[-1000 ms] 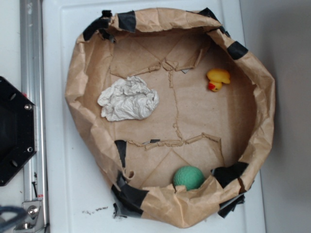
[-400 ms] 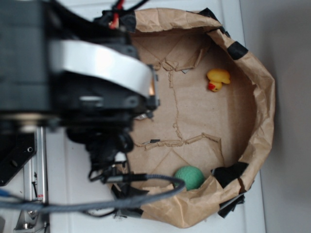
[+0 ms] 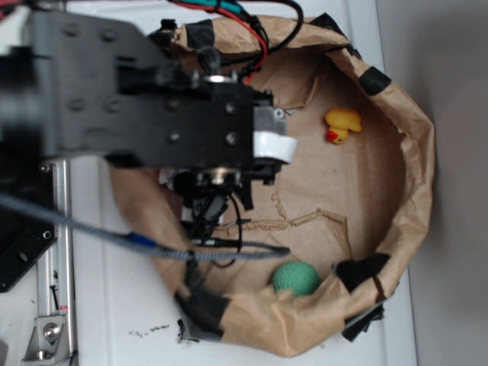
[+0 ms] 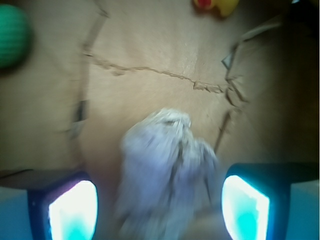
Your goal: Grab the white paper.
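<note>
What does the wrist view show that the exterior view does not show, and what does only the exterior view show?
Only the wrist view shows the wrinkly off-white paper wad clearly, lying between the two open gripper fingers, with the gripper around it but not closed.

Only the exterior view shows the black robot arm, the whole brown paper bag with black tape, and the white surface under it. There the arm hides nearly all of the paper wad.

Both views show the green ball, the yellow rubber duck, and the bag's creased brown floor.
</note>
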### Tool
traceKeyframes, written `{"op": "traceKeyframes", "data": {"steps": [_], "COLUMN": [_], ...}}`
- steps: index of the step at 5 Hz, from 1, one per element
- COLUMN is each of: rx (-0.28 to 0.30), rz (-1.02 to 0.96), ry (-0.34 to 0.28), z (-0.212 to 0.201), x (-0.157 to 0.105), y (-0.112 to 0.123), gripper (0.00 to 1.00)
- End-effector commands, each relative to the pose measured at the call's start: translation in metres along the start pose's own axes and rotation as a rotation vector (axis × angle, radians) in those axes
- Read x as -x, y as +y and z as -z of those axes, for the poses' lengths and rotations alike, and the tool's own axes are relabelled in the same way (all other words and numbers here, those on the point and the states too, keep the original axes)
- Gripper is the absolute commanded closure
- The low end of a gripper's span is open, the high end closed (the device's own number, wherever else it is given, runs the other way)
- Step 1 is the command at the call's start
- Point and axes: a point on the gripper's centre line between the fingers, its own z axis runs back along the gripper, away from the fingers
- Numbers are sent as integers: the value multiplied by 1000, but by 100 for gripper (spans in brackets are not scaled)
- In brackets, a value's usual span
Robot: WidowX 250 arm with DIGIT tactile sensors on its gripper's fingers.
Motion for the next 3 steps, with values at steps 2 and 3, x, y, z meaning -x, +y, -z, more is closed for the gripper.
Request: {"op": "traceKeyframes", "data": {"steps": [2,3], "rx": [40,10], "rz": [-30,-48], "ry": [-6,-87], "z": [33,-8], "x": [-5,-16], "y": [17,20], "gripper": [100,100]}}
